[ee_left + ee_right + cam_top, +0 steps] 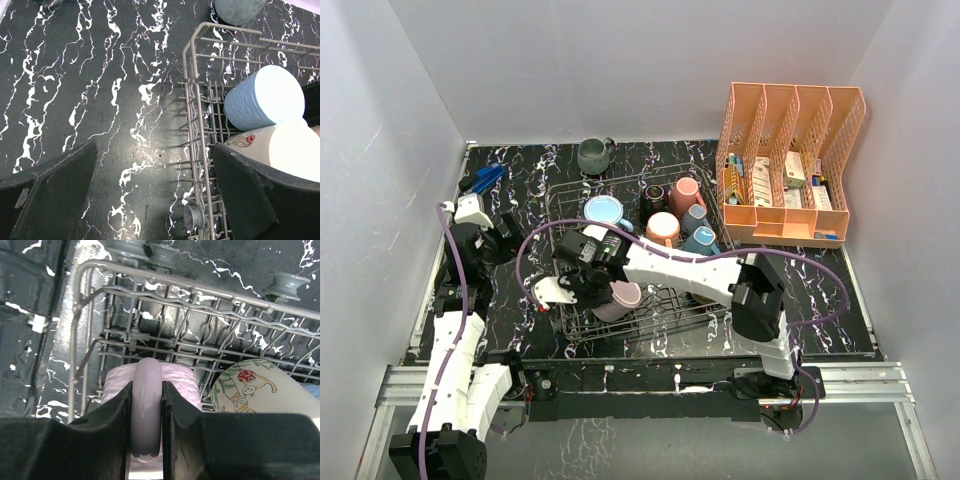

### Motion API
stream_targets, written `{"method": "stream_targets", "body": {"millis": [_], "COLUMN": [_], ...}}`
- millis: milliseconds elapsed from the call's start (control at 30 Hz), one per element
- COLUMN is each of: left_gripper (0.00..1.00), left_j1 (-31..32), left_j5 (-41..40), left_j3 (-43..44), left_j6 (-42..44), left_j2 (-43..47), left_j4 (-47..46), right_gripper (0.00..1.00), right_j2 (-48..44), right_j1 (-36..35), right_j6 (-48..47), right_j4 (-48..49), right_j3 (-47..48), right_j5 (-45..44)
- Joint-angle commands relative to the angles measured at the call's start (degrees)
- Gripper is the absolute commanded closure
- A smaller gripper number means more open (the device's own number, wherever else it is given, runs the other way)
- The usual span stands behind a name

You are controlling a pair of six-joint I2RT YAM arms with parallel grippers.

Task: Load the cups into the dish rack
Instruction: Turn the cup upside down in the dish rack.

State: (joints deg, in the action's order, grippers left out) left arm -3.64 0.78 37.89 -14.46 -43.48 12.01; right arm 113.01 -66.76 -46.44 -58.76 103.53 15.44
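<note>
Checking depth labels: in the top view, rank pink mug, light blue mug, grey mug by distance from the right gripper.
1. Pink mug: handle gripped by the right gripper, rack's near-left part.
2. Light blue mug: inside the rack, farther back.
3. Grey mug: outside the rack, beyond its far edge.

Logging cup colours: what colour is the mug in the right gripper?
Pale pink-mauve; the mug shows best in the right wrist view.

The left arm [455, 340] rises from its base and folds at the wrist, the left gripper [155, 187] aimed more level than down (its jaws far apart). The right arm [690, 272] stretches leftward, elbow low, with the right gripper [146, 410] clamped on the pink mug [182, 382] by its handle.
</note>
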Motion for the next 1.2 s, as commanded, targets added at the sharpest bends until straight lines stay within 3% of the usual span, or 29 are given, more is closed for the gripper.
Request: {"method": "stream_targets", "body": {"millis": [0,233,533,967,1167], "left_gripper": [0.03,0.03,0.03,0.03,0.03], "left_j1": [-0.07,-0.08,-0.06,-0.09,-0.10], "left_j5": [-2.26,-4.41,-5.29,-5.55,-5.37], "left_j3": [0.07,0.11,0.09,0.07,0.09], "left_j6": [0.56,0.57,0.57,0.66,0.66], "left_j2": [1.96,3.12,3.79,4.37,4.37], "left_j4": [-0.80,-0.59,-0.39,-0.42,-0.41], "right_gripper": [0.92,0.90,0.72,0.60,0.43], "right_j2": [0.90,4.16,7.60,9.68,9.69], "right_j1": [-0.26,-0.71,-0.83,-0.83,-0.78], "right_j6": [0.39,1.96,4.16,5.95,6.02], "right_j4": [1.17,1.06,0.53,-0.59,-1.81], "right_j3": [5.47,7.55,9.47,13.22,15.93], "right_j5": [-4.92,-5.98,-3.66,0.98,2.54]}}
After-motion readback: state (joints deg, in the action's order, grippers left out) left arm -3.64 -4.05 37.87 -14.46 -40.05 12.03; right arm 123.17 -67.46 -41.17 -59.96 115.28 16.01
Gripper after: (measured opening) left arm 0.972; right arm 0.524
